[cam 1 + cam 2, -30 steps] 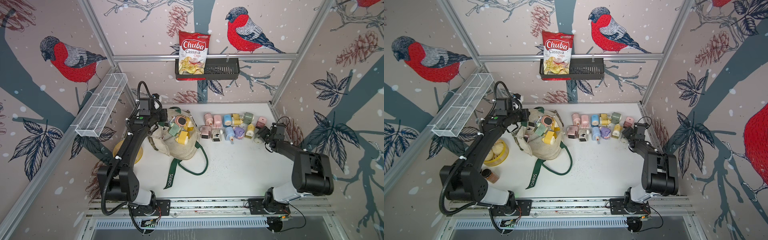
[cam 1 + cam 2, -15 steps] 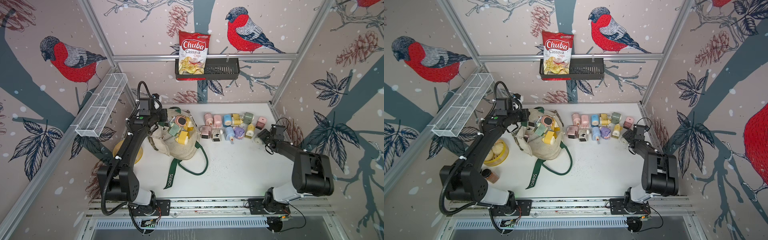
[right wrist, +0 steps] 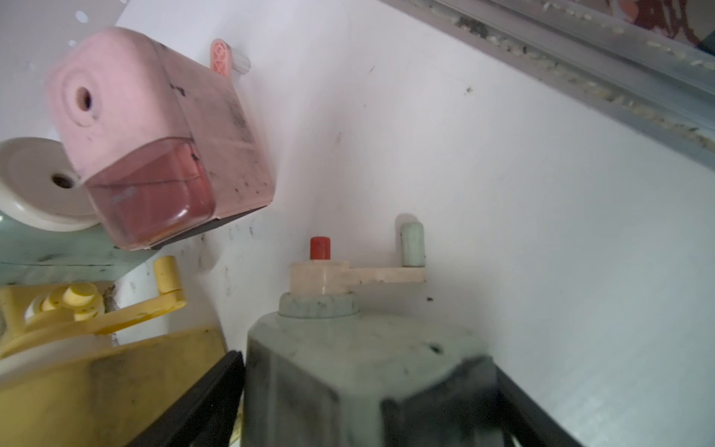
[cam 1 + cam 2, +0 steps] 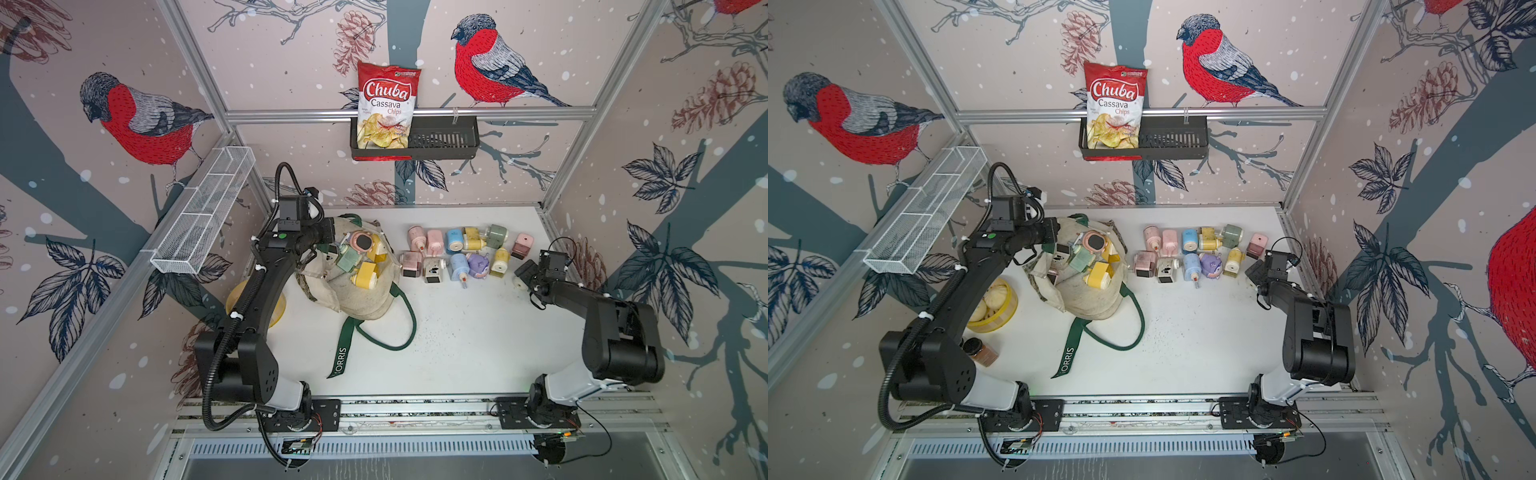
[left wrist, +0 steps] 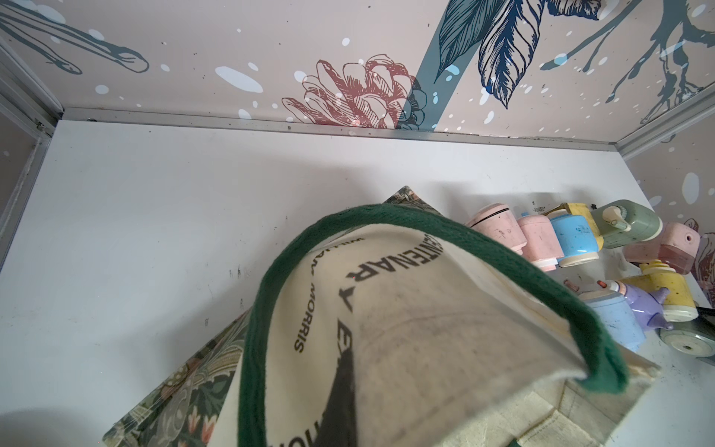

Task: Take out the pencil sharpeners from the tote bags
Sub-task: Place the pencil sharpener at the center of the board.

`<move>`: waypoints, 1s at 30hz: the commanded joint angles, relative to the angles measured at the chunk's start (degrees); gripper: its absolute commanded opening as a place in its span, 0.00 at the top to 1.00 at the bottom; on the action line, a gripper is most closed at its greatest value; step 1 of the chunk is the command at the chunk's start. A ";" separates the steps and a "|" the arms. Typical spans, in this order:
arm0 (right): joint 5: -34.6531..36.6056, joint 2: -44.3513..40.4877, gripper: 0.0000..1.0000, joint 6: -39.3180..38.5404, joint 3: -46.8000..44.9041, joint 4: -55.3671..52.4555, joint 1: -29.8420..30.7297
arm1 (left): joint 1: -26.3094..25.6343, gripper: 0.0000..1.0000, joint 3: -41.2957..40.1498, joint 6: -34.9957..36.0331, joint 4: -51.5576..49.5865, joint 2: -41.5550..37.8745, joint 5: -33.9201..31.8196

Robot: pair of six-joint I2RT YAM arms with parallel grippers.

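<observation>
Mid-left on white table [image 4: 457,345]: slumped cream canvas tote bag [image 4: 365,299] with dark green handles, yellow, green and pink plastic crank sharpeners [image 4: 363,274] in its mouth. Right: right gripper [image 4: 523,275], jaws spread either side of sage-green boxy sharpener [image 3: 348,371]. Farther: left gripper [image 4: 332,245], jaws pressed together on tote rim; two rows of pastel sharpeners [image 4: 457,241] far-centre.
</observation>
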 commanded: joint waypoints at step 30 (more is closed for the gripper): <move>1.87 -2.93 0.00 1.27 4.95 -8.12 2.06 | 0.15 1.00 0.55 -0.16 3.42 0.19 0.21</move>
